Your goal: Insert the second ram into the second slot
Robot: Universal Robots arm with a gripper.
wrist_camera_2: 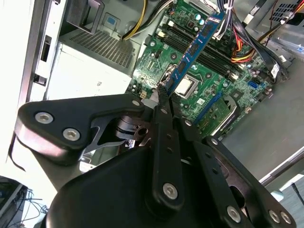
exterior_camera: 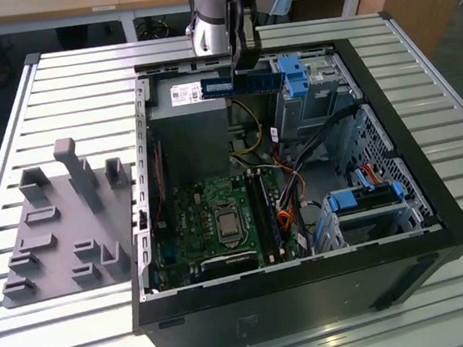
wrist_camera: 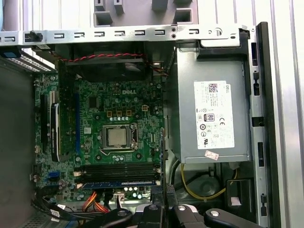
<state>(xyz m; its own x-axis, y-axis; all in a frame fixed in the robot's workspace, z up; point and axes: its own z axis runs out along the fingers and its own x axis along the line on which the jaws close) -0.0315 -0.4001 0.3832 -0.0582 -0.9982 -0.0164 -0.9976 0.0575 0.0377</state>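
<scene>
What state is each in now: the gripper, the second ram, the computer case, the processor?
gripper: shut on the second ram.
second ram: held over the case, not in any slot.
computer case: lying on its side, panel off, open.
processor: seated in its socket, uncovered.

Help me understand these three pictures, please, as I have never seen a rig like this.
This is one robot arm working over an open computer case on a slatted table. The exterior view is taken by a camera off the arm and shows the whole scene. Both wrist views come from cameras riding on the arm, looking down into the case. The end effector, the arm's grasping part, is shut on the ram, a thin blue memory stick, held above the case; the second wrist view shows it over the motherboard. In the first wrist view, the slots lie beside the processor socket; one seems already filled. A grey fixture lies on the table beside the case.
</scene>
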